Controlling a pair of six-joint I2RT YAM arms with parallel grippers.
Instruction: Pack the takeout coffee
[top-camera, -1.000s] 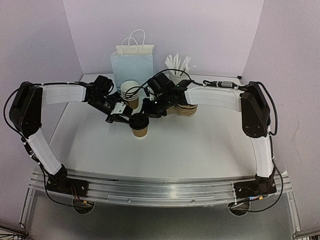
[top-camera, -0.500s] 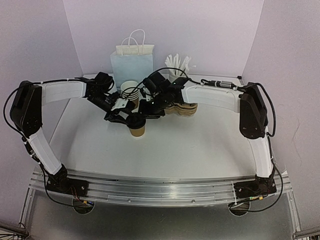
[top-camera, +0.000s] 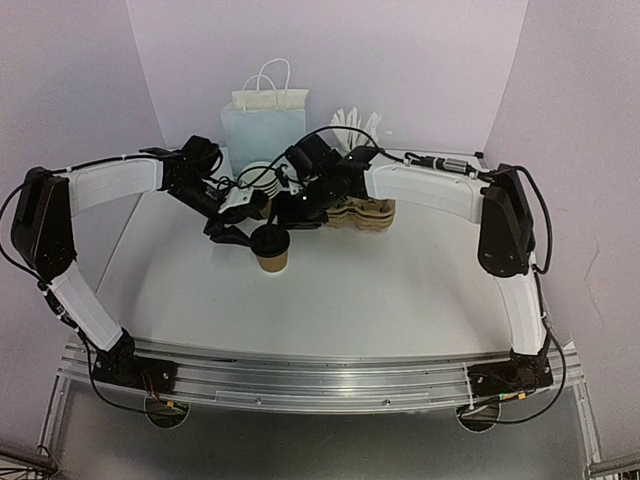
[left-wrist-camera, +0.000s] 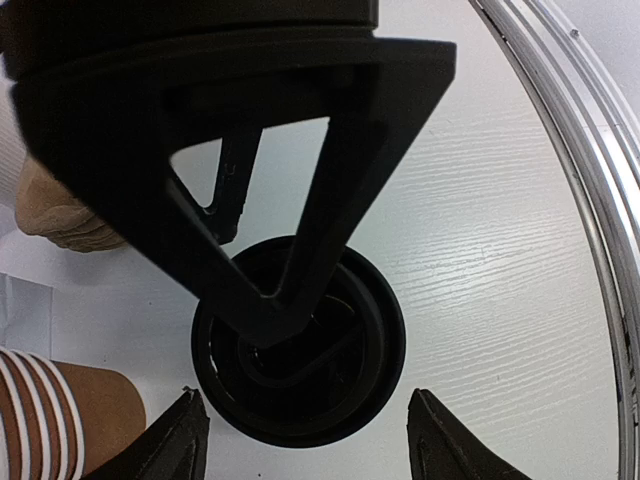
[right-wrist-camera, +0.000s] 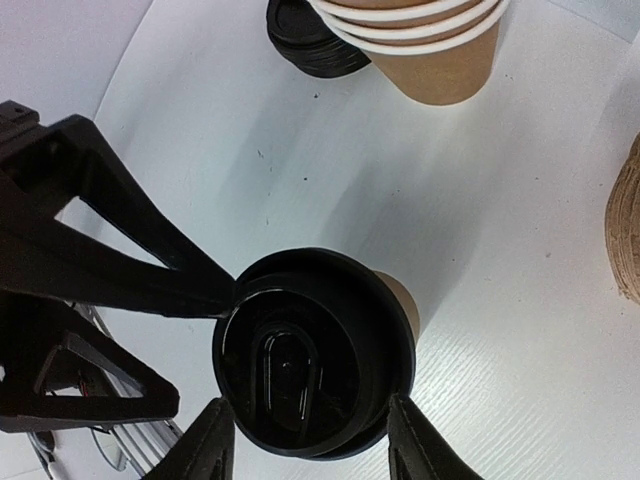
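Lidded coffee cup mid-table, both grippers over it

Small brown kraft-paper cup stands upright on white table w/ round black plastic lid on top, contents hidden; left gripper & right gripper both spread, fingertips astride lid rim, can't tell if touching; behind: nested stack of kraft cups beside pile of spare black lids; pale blue paper bag at back wall

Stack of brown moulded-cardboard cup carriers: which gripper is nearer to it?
Right. The right gripper hangs over the black-lidded kraft-paper cup beside the carrier stack; the left gripper reaches over that cup from its left.
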